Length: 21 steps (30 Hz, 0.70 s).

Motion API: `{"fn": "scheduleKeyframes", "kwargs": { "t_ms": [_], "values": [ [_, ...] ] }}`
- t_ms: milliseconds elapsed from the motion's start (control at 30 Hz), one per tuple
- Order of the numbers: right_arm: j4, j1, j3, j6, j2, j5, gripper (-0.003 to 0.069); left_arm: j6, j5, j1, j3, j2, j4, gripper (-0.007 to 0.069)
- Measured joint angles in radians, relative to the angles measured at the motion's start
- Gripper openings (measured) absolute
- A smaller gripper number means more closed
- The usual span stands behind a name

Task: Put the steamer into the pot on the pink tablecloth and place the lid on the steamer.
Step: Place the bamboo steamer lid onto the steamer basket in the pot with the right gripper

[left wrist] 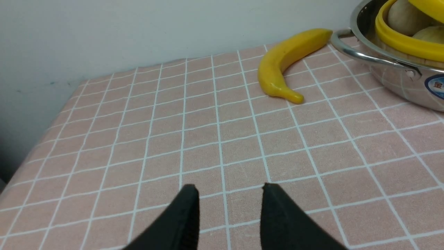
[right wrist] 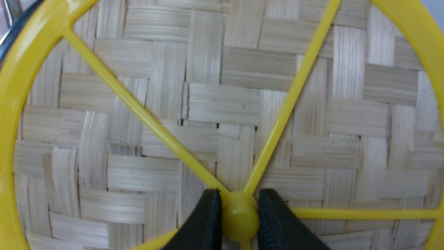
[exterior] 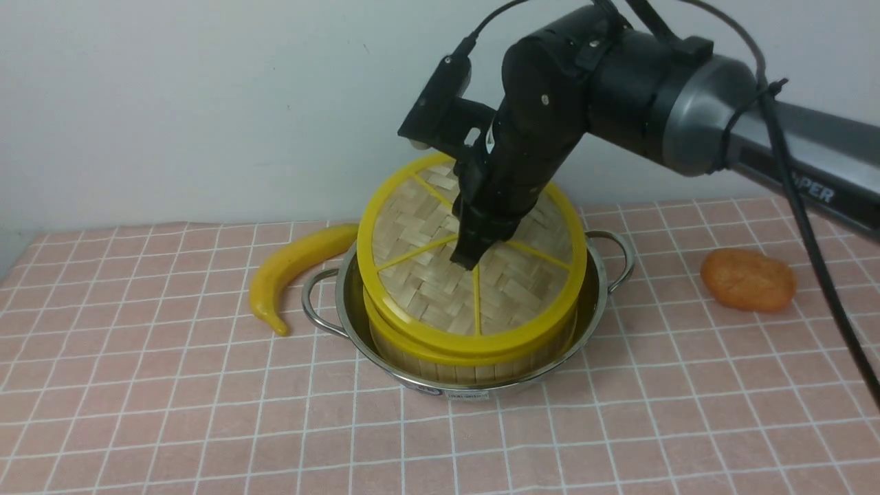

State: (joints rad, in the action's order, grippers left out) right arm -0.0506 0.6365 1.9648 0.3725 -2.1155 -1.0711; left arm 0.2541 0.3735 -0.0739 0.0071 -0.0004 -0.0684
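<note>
Right gripper [right wrist: 239,196] pinches the lid [right wrist: 222,104] by its knob (seemingly tilted); left gripper [left wrist: 229,189] has fingers spread.

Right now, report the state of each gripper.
Left gripper: open, holding nothing.
Right gripper: closed on the lid, gripping its centre knob.

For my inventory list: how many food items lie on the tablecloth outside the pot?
2. A yellow banana lies left of the pot; an orange bread-like piece lies to its right. More could be hidden behind the pot.
</note>
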Motion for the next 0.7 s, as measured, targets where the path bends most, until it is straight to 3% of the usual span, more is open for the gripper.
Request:
{"fn": "scheduleKeyframes", "kwargs": {
  "t_ms": [700],
  "values": [
    [0.001, 0.000, 0.000, 0.000, -0.073, 0.086, 0.0146, 0.000, 0.000, 0.000, 0.000, 0.000, 0.000, 0.0243]
  ]
}}
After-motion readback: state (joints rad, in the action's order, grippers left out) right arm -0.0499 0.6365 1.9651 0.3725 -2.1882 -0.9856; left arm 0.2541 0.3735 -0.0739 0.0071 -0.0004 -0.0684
